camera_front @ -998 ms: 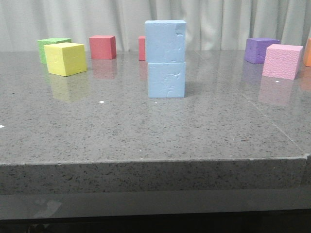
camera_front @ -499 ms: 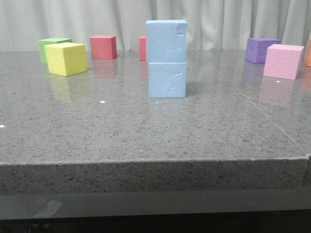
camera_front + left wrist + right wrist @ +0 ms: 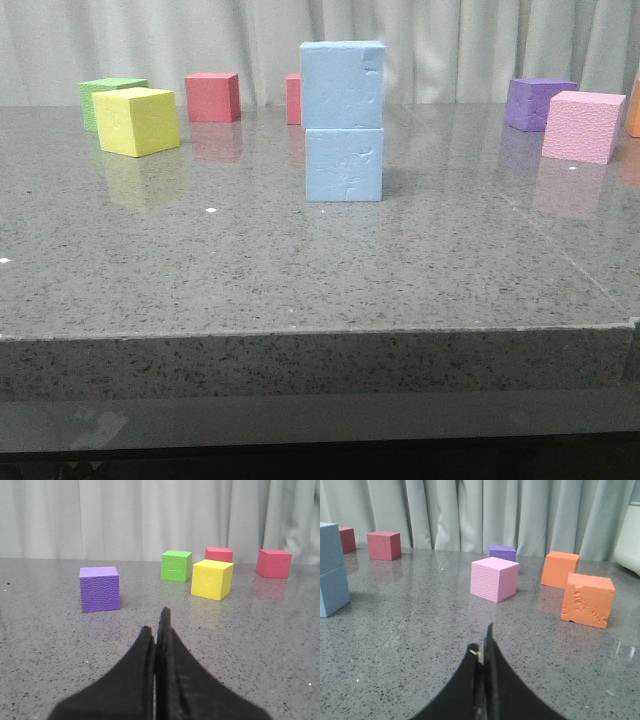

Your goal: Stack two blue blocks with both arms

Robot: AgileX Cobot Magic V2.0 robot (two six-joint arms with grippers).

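Observation:
Two pale sky-blue blocks stand stacked in the middle of the table: the upper blue block [image 3: 341, 84] sits squarely on the lower blue block [image 3: 343, 164]. The stack also shows at the edge of the right wrist view, upper block [image 3: 330, 547] on lower block [image 3: 332, 592]. No gripper appears in the front view. My left gripper [image 3: 156, 625] is shut and empty, low over the table, apart from any cube. My right gripper [image 3: 484, 640] is shut and empty, well away from the stack.
Front view: a yellow cube [image 3: 136, 121], a green cube [image 3: 103, 93] and two red cubes [image 3: 212, 96] at the back left; a purple cube [image 3: 537, 103] and a pink cube [image 3: 581, 126] at the back right. Two orange cubes [image 3: 587, 600] lie near the right gripper. Another purple cube [image 3: 100, 588] lies ahead of the left gripper.

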